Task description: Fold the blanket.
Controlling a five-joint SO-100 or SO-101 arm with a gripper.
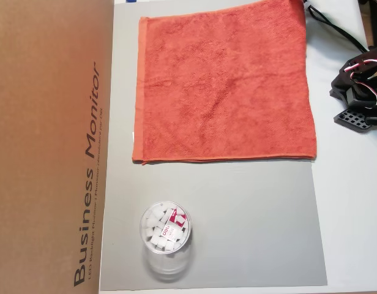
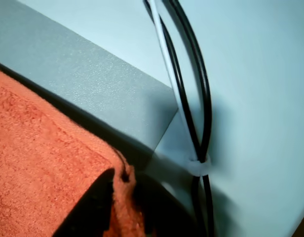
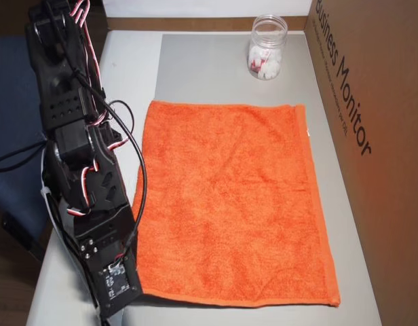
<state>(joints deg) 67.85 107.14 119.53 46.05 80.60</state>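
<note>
Pincer (image 2: pixel 123 207) jaws sit pinched on a corner of the blanket (image 3: pixel 229 197), which lies folded in half on the grey mat (image 1: pixel 237 233). Lifting that corner well clear, then carrying it straight toward the opposite hem, should keep the edges aligned.

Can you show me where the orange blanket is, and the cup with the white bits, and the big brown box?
Blanket (image 1: pixel 222 92): an overhead view, middle of the cloth.
Cup (image 1: pixel 166 229): same overhead view, on the white pieces inside.
Brown box (image 1: pixel 48 141): same overhead view, its plain top face.
</note>
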